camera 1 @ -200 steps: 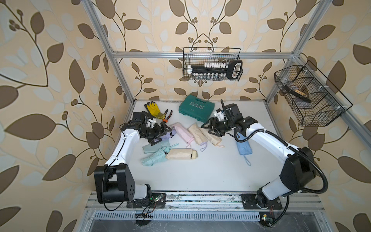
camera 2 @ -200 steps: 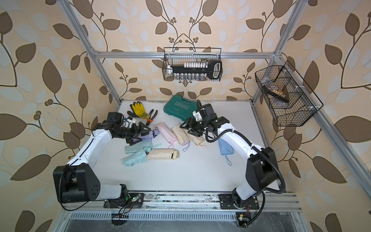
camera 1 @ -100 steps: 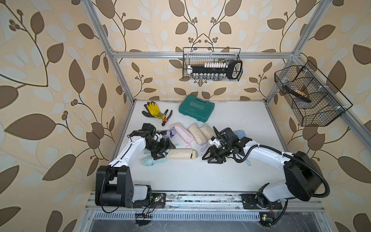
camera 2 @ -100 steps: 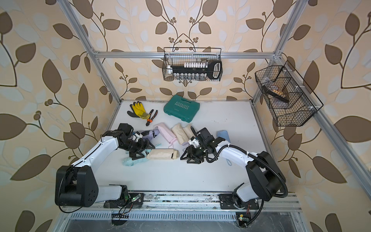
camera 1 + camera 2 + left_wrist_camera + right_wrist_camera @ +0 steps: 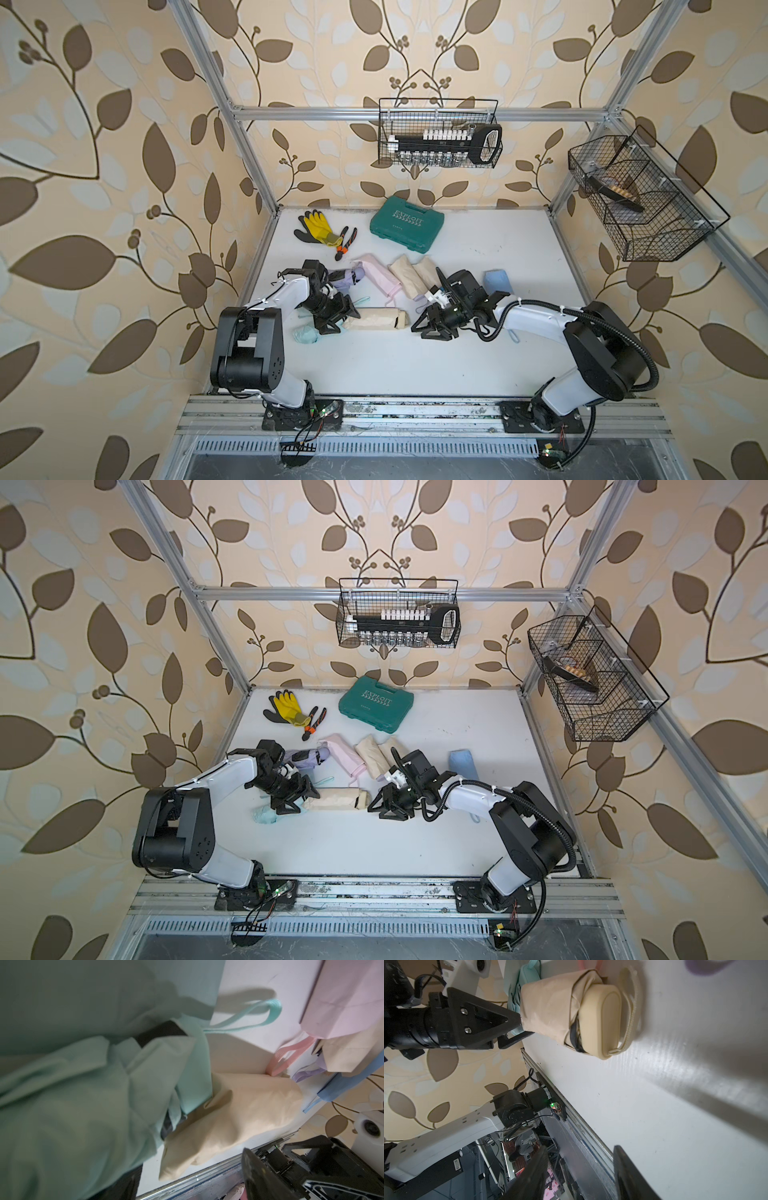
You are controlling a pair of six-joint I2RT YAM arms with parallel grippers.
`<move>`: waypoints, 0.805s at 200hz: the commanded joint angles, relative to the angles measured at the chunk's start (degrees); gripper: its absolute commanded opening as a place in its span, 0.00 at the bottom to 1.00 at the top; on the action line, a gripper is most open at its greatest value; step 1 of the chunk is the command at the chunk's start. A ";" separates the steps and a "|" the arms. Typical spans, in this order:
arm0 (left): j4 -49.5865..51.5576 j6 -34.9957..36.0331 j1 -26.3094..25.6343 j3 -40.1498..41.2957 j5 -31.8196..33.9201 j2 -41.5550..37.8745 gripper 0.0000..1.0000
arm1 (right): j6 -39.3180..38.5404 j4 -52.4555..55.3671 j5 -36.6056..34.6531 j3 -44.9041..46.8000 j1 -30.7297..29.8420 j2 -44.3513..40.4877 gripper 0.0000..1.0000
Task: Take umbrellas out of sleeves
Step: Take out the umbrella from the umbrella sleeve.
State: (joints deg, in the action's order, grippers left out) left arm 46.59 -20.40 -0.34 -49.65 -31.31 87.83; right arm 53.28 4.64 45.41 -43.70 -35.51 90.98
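Note:
A cream umbrella lies crosswise inside its cream sleeve (image 5: 374, 319) (image 5: 332, 799), stubby handle (image 5: 600, 1022) and wrist loop sticking out at the right end. My left gripper (image 5: 340, 322) (image 5: 187, 1172) stands open astride the sleeve's closed left end; a mint umbrella (image 5: 72, 1095) hides one finger. My right gripper (image 5: 419, 326) (image 5: 579, 1159) is open and empty, a short way right of the handle, not touching it. Mint (image 5: 305, 334), lilac (image 5: 347, 277), pink (image 5: 376, 274), two cream (image 5: 405, 274) and blue (image 5: 496, 280) pieces lie around.
A green plastic case (image 5: 406, 224), yellow-black gloves (image 5: 316, 226) and pliers (image 5: 345, 243) sit at the back. Wire baskets hang on the back wall (image 5: 438, 133) and right wall (image 5: 640, 199). The aluminium rail (image 5: 415, 409) runs along the table's front edge.
Both arms came forward from the back row of umbrellas to the two ends of the cream sleeved umbrella. Both grippers' jaws have narrowed.

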 commanded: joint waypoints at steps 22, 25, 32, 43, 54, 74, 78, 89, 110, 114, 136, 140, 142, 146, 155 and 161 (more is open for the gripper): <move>-1.31 1.92 0.06 -1.91 0.51 1.64 0.75 | 1.35 -4.99 1.76 0.44 -0.43 3.57 0.52; -1.30 1.91 0.11 -2.06 0.40 1.78 0.75 | 1.27 -5.11 1.84 0.30 -0.37 3.78 0.52; -1.32 1.86 0.07 -2.56 0.30 2.15 0.75 | 1.22 -5.17 2.04 -0.01 -0.49 4.45 0.52; -1.21 1.93 0.06 -3.30 0.03 2.81 0.75 | 1.08 -5.35 2.14 -0.61 -0.47 5.38 0.52; -1.06 2.06 0.09 -3.94 0.02 3.43 0.75 | 1.04 -5.83 2.31 -1.06 -0.46 6.25 0.52; -1.32 2.09 -0.01 -4.63 -0.24 4.64 0.75 | 1.13 -7.04 2.62 -2.27 -0.56 7.90 0.52; -1.45 2.07 0.06 -4.74 -0.32 4.92 0.75 | 1.18 -7.26 2.67 -2.57 -0.60 8.25 0.52; -1.75 2.03 0.08 -4.92 -0.75 5.56 0.75 | 1.12 -7.67 2.91 -3.41 -0.60 9.24 0.52; -2.26 2.03 0.06 -4.78 -1.26 6.53 0.73 | 0.79 -7.46 3.44 -5.20 -0.51 11.06 0.53; -2.36 1.97 0.03 -4.68 -1.34 6.57 0.72 | 0.65 -7.30 3.46 -5.50 -0.53 11.37 0.53; -3.18 1.51 -0.05 -4.08 -2.53 6.85 0.68 | -0.47 -6.09 3.59 -6.63 -0.39 12.51 0.53; -3.43 1.26 -0.11 -3.98 -2.87 6.88 0.67 | -0.59 -5.85 3.55 -6.62 -0.35 12.71 0.53; -3.54 1.12 -0.12 -3.84 -3.10 6.79 0.66 | -0.69 -5.80 3.48 -6.65 -0.26 12.73 0.53; -3.81 0.81 -0.26 -3.65 -3.52 6.71 0.65 | -0.78 -5.83 3.46 -6.59 -0.06 12.88 0.53; -4.47 0.23 -0.61 -3.21 -4.20 6.41 0.63 | -0.78 -5.95 3.59 -6.63 0.24 13.30 0.53; -4.86 -0.20 -0.79 -2.94 -4.50 6.29 0.63 | -0.85 -6.01 3.71 -6.79 0.32 13.64 0.53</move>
State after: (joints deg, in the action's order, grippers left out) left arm 44.36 -19.90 -0.43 -53.36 -33.82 94.24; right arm 53.71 -1.69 47.90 -49.32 -35.55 102.74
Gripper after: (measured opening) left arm 0.643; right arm 0.529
